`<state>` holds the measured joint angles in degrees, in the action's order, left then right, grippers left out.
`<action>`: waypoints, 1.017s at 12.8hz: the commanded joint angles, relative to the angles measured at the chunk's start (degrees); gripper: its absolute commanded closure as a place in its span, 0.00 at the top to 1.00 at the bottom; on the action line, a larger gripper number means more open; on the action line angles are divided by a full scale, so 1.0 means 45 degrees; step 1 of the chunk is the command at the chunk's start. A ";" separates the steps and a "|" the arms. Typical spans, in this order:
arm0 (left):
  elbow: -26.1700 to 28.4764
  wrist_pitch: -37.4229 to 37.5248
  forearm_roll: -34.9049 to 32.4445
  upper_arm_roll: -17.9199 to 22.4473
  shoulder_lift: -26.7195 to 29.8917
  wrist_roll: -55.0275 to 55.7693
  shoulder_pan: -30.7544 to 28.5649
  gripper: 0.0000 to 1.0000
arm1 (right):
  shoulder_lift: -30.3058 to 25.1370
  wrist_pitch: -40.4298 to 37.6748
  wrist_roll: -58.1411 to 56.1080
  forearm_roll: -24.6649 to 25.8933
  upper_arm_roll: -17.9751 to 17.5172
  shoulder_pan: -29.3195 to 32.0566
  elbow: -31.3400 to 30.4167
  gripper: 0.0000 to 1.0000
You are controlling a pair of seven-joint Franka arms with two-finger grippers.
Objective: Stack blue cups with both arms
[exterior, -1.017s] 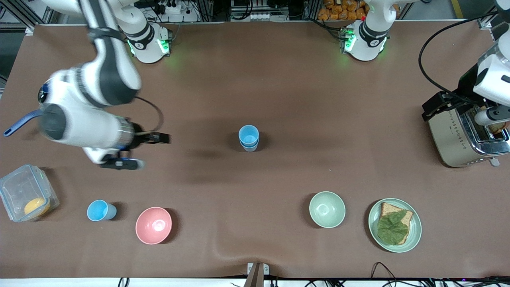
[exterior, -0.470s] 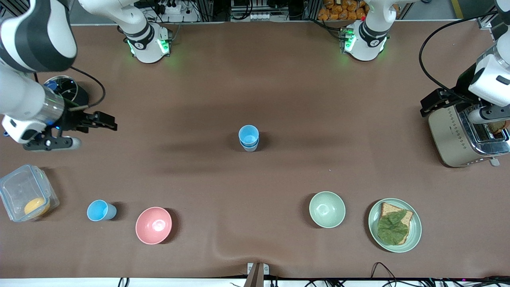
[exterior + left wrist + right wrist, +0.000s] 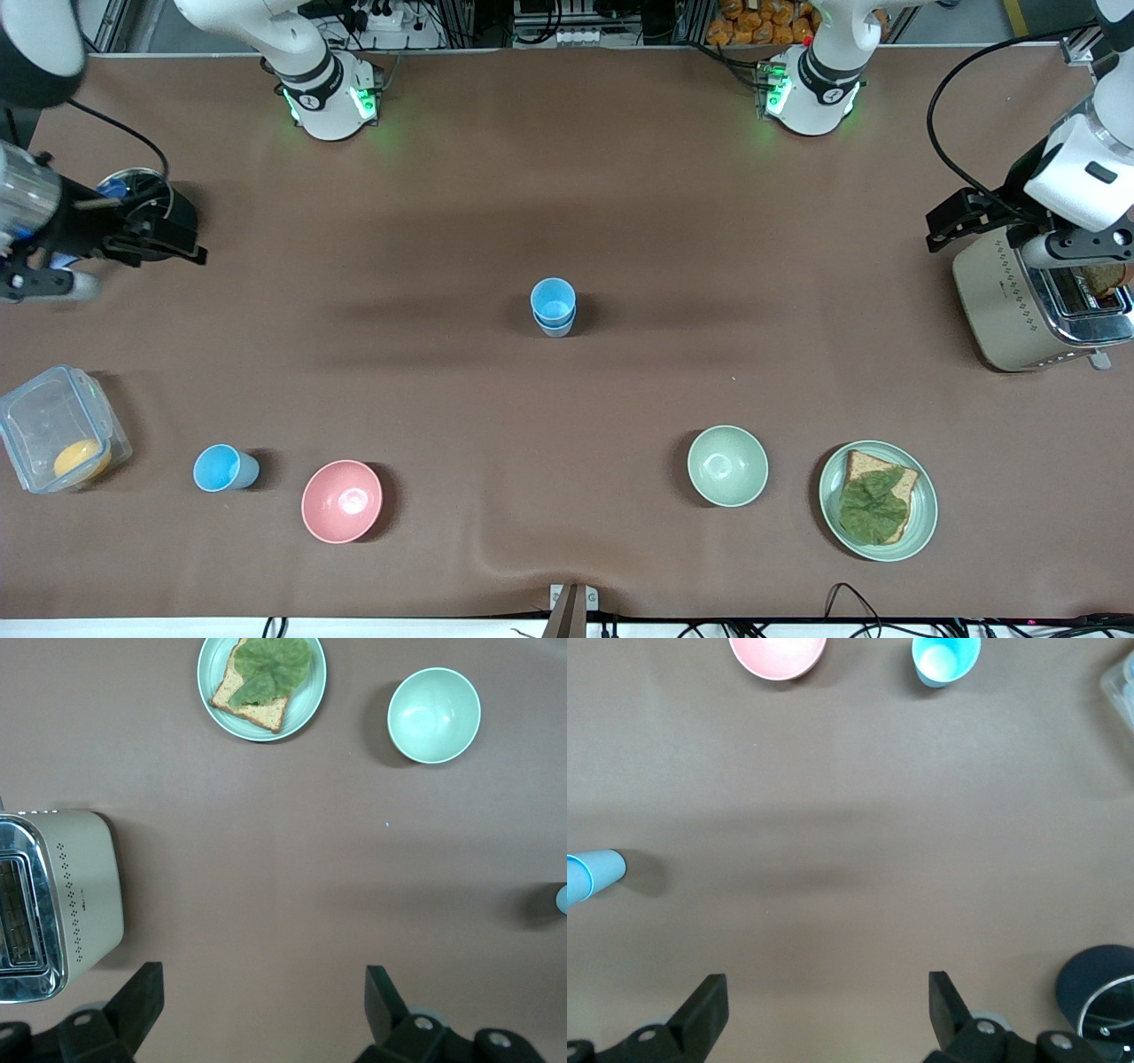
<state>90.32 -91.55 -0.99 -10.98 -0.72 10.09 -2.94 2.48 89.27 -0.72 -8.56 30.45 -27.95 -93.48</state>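
Observation:
A sky blue cup sits nested in a paler grey-blue cup at the table's middle; this stack also shows in the right wrist view. A second sky blue cup stands alone beside the pink bowl, and shows in the right wrist view. My right gripper is open and empty over the table beside a dark pot, at the right arm's end. My left gripper is open and empty beside the toaster, at the left arm's end.
A dark round pot lies under the right hand. A clear lidded container stands near the lone cup. A pale green bowl and a plate with toast and lettuce sit nearer the camera than the toaster.
My right arm has swung away from the table's middle to its own end, over the dark pot. My left hand has shifted slightly by the toaster. The cups have not moved.

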 commanded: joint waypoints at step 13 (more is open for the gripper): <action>-0.0402 0.0520 0.0260 -0.0079 0.0315 -0.0309 -0.0127 1.00 | -0.0882 -0.1225 -0.0074 0.1004 -0.6142 0.6446 0.0597 1.00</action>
